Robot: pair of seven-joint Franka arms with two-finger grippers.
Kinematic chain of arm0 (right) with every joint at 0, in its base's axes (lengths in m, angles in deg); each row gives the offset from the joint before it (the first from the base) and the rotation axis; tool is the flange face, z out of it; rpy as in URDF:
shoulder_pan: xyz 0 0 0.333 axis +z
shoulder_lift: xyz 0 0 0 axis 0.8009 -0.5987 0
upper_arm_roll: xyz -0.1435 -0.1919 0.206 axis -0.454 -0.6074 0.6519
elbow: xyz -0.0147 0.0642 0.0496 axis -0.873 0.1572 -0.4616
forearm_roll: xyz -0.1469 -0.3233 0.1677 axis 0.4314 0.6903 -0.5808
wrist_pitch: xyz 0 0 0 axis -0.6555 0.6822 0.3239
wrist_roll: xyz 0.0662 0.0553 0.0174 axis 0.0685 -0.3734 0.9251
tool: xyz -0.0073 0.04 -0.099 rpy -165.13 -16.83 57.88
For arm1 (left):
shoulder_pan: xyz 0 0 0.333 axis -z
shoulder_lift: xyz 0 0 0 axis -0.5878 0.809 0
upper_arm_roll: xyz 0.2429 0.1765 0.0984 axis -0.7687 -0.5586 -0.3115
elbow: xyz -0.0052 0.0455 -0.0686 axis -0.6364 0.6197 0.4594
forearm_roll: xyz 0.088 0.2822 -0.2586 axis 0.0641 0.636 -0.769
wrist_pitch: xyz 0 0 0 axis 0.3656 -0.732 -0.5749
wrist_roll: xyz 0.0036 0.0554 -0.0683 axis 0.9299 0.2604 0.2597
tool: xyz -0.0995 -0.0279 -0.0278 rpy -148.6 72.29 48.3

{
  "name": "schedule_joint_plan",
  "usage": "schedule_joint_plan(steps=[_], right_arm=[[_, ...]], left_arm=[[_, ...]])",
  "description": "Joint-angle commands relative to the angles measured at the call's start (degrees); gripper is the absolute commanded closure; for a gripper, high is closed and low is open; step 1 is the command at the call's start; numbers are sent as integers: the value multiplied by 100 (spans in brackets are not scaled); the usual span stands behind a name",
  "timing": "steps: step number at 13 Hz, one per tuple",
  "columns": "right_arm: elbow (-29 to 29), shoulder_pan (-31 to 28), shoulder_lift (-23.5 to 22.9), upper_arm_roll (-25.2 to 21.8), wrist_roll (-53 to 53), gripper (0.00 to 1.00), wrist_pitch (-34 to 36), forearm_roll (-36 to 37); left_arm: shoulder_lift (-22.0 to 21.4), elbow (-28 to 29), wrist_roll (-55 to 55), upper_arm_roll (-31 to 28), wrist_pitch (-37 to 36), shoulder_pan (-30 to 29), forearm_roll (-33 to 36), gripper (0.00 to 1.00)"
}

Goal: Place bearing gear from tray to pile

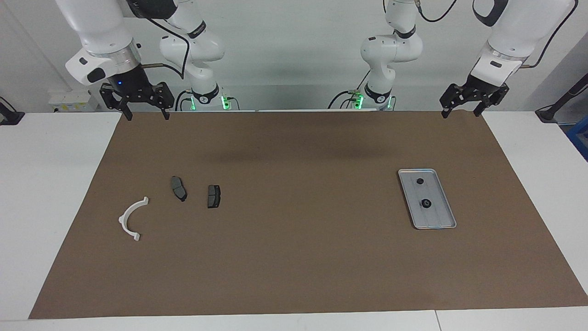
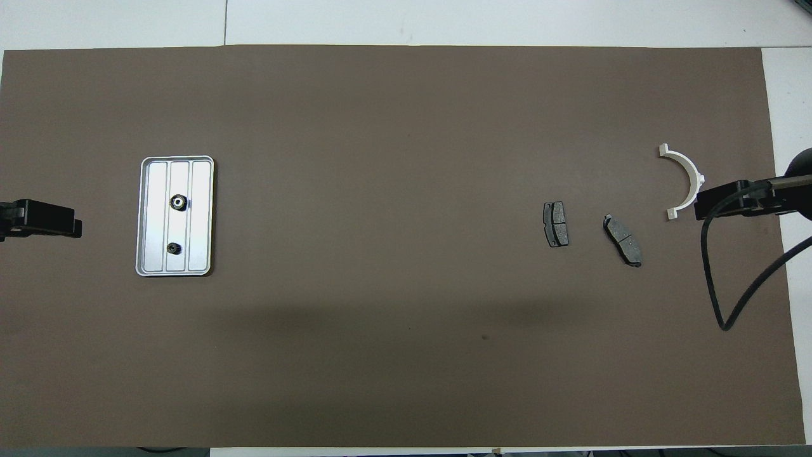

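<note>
Two bearing gears [image 1: 426,203] [image 1: 419,181] lie in tray [image 1: 448,209], at 3 o'clock in facing view. Pile [image 1: 179,188] at 9 o'clock, well apart. Nothing moved yet. Left gripper [image 1: 460,112], right gripper [image 1: 146,116]: jaws apart, empty, raised over opposite ends of mat [image 1: 294,257].

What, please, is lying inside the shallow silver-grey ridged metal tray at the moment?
Inside the shallow silver-grey ridged metal tray lie two small dark round gears: one with a pale centre, and a smaller one nearer the robots. Nothing covers them; what the tray hides beneath itself cannot be seen.
</note>
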Motion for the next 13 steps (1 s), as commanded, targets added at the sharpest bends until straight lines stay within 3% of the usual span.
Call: schedule_joint_plan(steps=[1, 7, 9, 13], right_arm=[[76, -48, 91, 21, 69, 0, 16, -100], [68, -48, 109, 21, 77, 0, 7, -100], [68, -48, 179, 21, 86, 0, 51, -100], [76, -39, 188, 21, 51, 0, 43, -91]], left_arm=[[-43, -24, 56, -1, -56, 5, 21, 0], [-61, 134, 291, -1, 162, -48, 30, 0], [-60, 466, 478, 7, 847, 31, 30, 0], [369, 1186, 495, 25, 1900, 391, 21, 0]])
